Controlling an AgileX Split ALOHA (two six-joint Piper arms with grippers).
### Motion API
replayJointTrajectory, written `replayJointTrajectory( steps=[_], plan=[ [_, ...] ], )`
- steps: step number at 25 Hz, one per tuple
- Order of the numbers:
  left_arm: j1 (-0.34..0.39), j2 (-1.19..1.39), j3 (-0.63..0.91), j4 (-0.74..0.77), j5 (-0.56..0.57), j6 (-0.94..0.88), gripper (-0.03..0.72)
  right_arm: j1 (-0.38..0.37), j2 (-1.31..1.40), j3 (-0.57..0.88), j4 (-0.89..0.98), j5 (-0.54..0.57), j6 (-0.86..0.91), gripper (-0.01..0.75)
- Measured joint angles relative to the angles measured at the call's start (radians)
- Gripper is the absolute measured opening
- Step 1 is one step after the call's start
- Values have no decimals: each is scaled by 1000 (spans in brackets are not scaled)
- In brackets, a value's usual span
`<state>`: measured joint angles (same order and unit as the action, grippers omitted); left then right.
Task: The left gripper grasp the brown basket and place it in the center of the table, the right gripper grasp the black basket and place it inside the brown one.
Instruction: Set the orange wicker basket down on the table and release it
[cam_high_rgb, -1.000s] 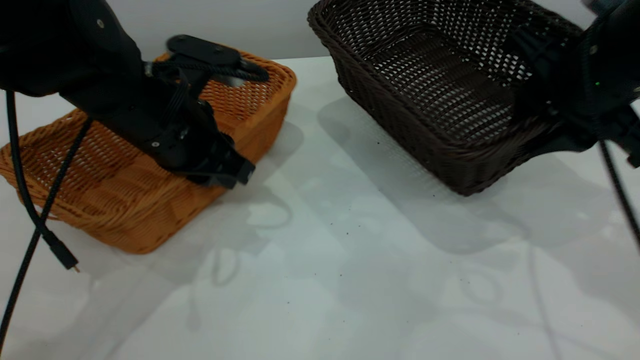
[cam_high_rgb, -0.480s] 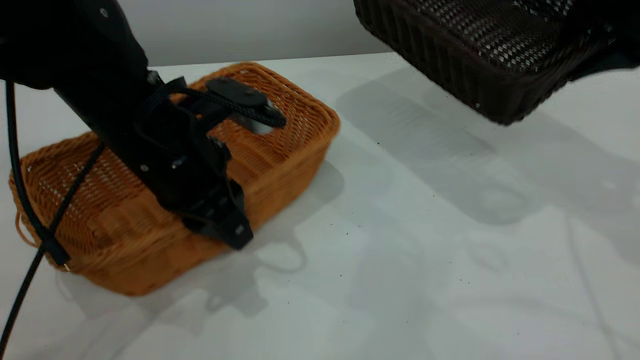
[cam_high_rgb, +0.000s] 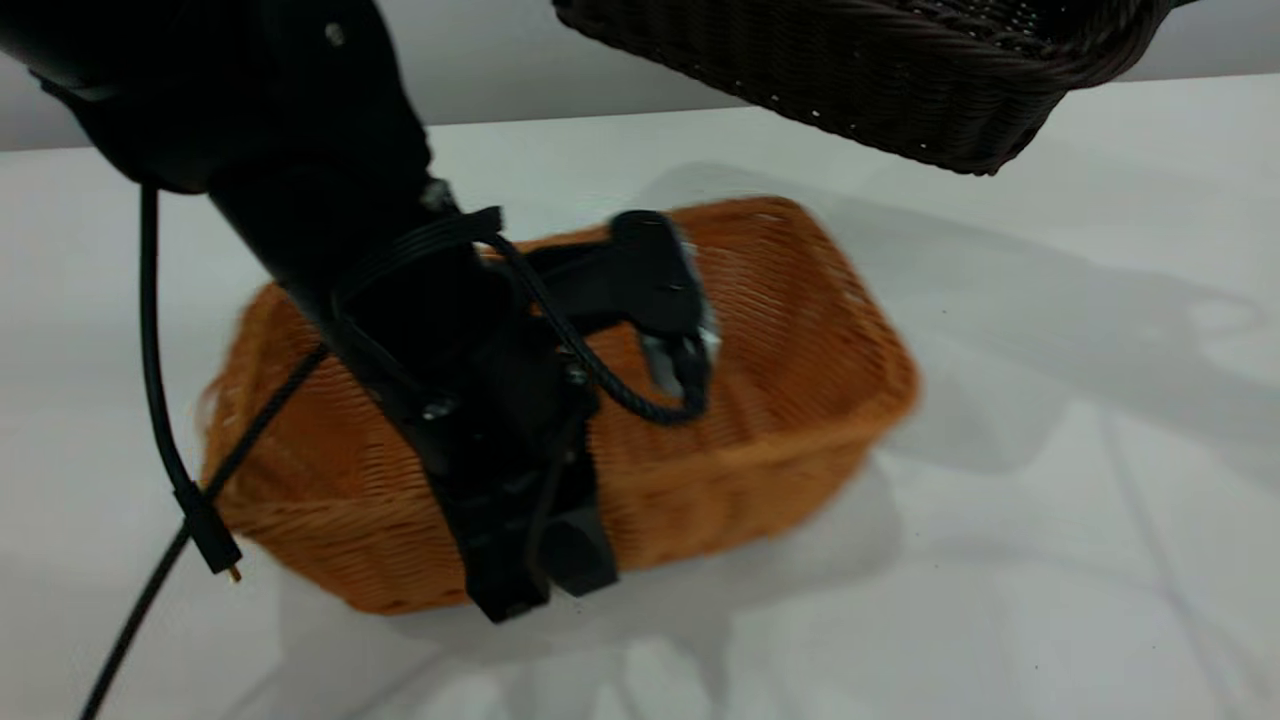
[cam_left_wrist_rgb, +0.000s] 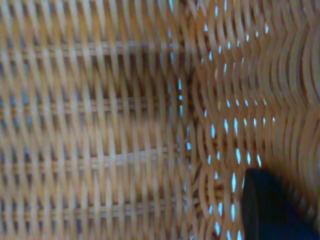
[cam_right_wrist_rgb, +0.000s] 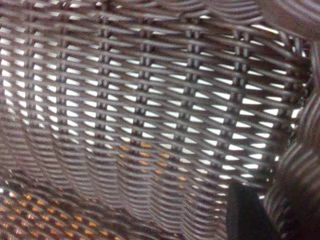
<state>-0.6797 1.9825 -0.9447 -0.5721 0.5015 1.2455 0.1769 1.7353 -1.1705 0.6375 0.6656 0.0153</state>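
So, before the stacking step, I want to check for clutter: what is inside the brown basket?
Only the left gripper, clamped over the near wall of the brown basket. The visible wicker floor is bare; the arm covers the middle part.

The left arm (cam_high_rgb: 300, 170) is bulky matte black, with a small silver screw head on its upper housing and more at its wrist. A braided black cable (cam_high_rgb: 600, 375) loops at its 3 o'clock side by a silver-edged black plate (cam_high_rgb: 665, 300), and a smooth black lead (cam_high_rgb: 150, 340) hangs at 9 o'clock, ending in a gold-tipped plug (cam_high_rgb: 215, 545). The left end effector (cam_high_rgb: 535, 560) is blocky and black.
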Motion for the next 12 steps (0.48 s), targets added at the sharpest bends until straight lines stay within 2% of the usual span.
replayJointTrajectory(
  steps=[5,12],
  plan=[
    [-52,-10,-1,1,-12,67,102,0,0,0,2,7,-6,245],
    [-53,-12,-3,4,-20,39,100,0,0,0,2,7,-15,244]
  ],
)
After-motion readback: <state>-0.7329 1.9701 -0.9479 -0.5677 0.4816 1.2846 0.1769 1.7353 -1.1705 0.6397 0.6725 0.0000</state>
